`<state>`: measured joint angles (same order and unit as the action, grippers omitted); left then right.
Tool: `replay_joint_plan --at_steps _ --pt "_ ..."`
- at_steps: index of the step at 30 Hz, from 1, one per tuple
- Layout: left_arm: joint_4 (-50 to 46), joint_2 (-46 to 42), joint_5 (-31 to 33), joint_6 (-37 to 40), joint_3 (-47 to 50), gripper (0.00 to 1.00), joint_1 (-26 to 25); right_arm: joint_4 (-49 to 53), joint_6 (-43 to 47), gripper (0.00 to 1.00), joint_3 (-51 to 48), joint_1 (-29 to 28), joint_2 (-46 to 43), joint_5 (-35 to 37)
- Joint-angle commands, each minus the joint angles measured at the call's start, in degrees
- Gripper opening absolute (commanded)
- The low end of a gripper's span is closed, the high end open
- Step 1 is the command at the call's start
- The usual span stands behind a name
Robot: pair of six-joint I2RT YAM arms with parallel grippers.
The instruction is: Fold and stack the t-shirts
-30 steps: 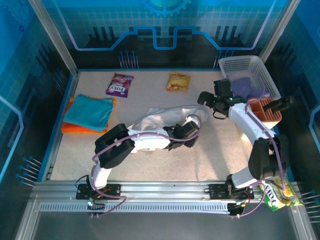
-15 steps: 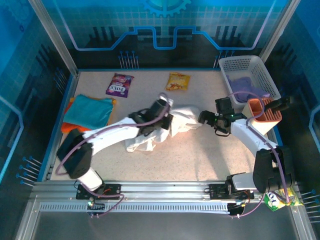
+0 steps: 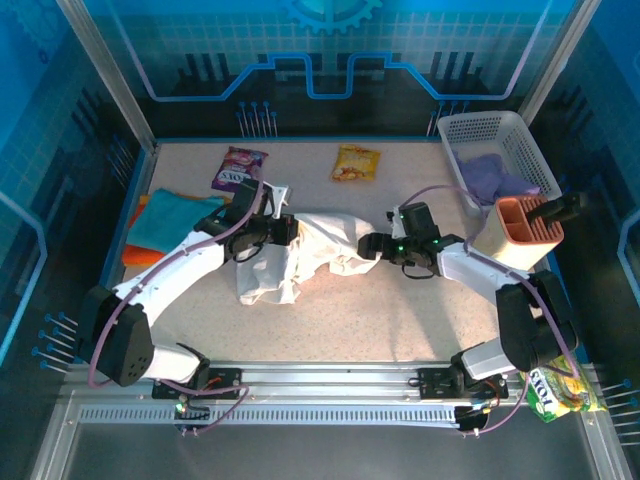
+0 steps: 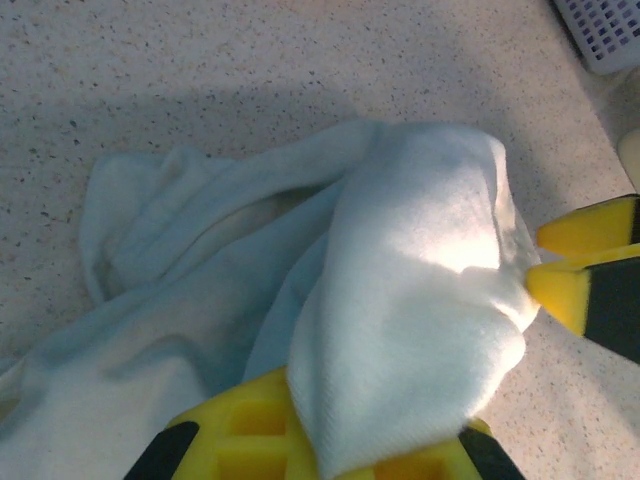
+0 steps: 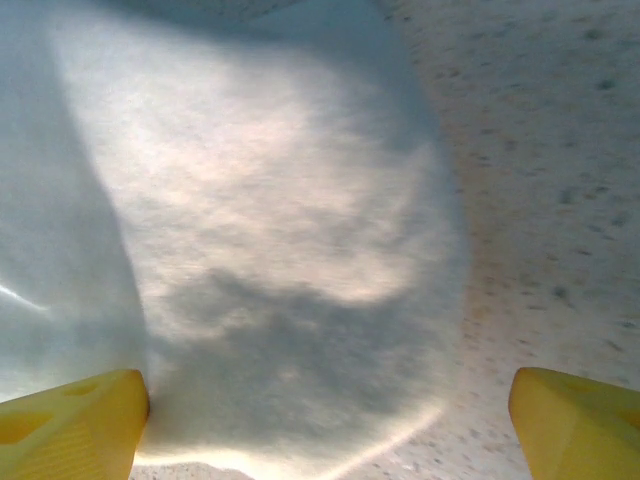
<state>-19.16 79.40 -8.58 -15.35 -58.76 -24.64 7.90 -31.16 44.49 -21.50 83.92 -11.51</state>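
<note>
Left gripper is clamped on the white shirt's left end, right gripper straddles its right end, jaws apart, probably to pinch and stretch it flat.

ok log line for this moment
left gripper: shut on white t-shirt | right gripper: open around its other end | teal t-shirt on orange t-shirt

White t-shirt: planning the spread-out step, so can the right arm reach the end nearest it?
Probably yes: the right gripper stands open with a bunched end of the white t-shirt between its fingers, nothing in the way. The left gripper grips its other end.
</note>
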Motion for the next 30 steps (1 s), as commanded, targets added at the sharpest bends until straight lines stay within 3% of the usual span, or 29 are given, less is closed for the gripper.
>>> replay_joint_plan --at_steps 1,4,7,9,11,18,26,30 --pt "0.4 -2.1 -4.3 -1.9 0.3 0.00 0.7 -3.4 1.4 0.93 0.6 -1.5 2.8 -2.9" --pt "0.5 -1.8 -5.2 -2.6 -0.4 0.00 1.0 -3.1 0.6 0.81 1.8 -2.3 5.6 -1.8" --pt "-1.2 -1.6 -5.0 -2.7 -3.2 0.00 1.1 -2.4 -0.2 0.51 2.5 -2.0 5.0 0.9" --pt "-4.0 -1.8 -4.5 -2.1 -6.9 0.00 1.2 1.1 -0.1 0.21 4.6 -0.8 2.8 4.1" --pt "-6.6 -2.2 -3.9 -1.1 -10.6 0.00 1.2 5.3 0.1 0.00 7.4 0.6 0.3 7.0" --pt "-14.8 -3.3 -0.9 3.0 -21.7 0.00 1.2 11.5 4.3 0.00 15.8 4.7 -5.7 7.6" --pt "-18.4 -5.5 2.6 4.1 -25.8 0.00 1.5 12.3 5.2 0.00 22.5 6.9 -4.4 5.7" --pt "-19.8 -6.5 0.3 1.9 -26.5 0.01 1.4 14.2 5.6 0.00 26.6 7.0 -3.0 6.4"
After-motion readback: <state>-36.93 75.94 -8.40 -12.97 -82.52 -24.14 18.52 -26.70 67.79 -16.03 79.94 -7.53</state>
